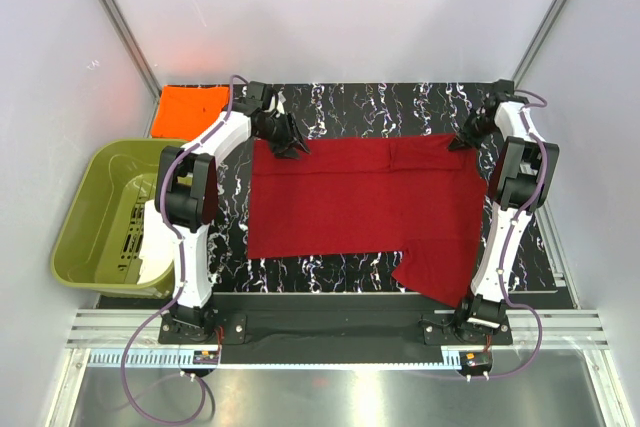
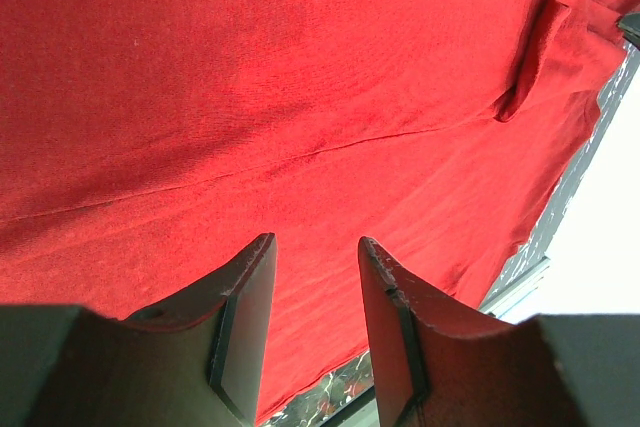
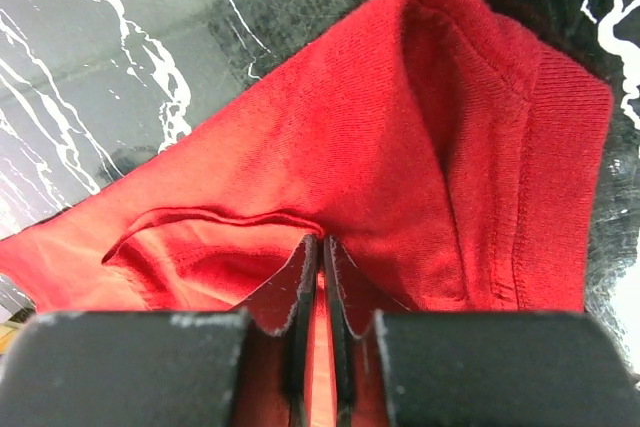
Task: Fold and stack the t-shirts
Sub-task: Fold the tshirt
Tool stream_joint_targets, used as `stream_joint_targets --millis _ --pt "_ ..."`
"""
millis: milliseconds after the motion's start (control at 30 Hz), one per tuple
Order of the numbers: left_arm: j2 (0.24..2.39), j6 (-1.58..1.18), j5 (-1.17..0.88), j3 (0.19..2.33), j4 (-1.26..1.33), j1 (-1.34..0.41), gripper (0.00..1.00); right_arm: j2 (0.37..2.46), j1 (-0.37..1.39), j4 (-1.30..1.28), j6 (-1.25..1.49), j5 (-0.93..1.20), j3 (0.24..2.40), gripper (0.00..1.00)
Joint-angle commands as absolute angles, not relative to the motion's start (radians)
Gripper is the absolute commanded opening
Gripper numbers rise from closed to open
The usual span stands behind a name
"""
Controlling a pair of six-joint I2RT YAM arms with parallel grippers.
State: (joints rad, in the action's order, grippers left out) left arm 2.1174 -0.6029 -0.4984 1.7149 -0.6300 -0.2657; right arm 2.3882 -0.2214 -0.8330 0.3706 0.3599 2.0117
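Red t-shirt [image 1: 350, 202] lies flat, right hand [image 3: 320, 243] pinching its corner, left hand [image 2: 315, 249] spread; orange t-shirt [image 1: 190, 107], tub [image 1: 85, 209] nearby.

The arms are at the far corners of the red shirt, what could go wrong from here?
The right tool pinches only a thin fold of the dark crimson cloth t-shirt, so it may slip out when lifted.
The left tool stands open over the cloth; if only the right side lifts, the shirt could drag and bunch.
A sleeve lies at the black marbled table's near edge and might slide off.
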Motion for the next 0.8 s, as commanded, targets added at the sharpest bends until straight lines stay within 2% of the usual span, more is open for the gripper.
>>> stream_joint_targets --millis 0,133,300,600,767 --pt "2.075 -0.598 -0.531 1.752 -0.611 -0.259 0.44 2.350 -0.213 -0.848 0.371 0.357 2.083 0.12" --pt "2.072 -0.597 -0.535 1.746 -0.609 -0.259 0.44 2.379 -0.213 -0.865 0.359 0.359 2.131 0.12" --pt "2.066 -0.594 -0.543 1.735 -0.607 -0.259 0.44 2.396 -0.212 -0.827 0.350 0.339 2.129 0.08" --pt "2.052 -0.591 -0.561 1.701 -0.591 -0.259 0.44 2.456 -0.210 -0.798 0.344 0.365 2.164 0.13" --pt "2.051 -0.583 -0.560 1.701 -0.598 -0.259 0.44 2.485 -0.210 -0.825 0.330 0.308 2.217 0.15"
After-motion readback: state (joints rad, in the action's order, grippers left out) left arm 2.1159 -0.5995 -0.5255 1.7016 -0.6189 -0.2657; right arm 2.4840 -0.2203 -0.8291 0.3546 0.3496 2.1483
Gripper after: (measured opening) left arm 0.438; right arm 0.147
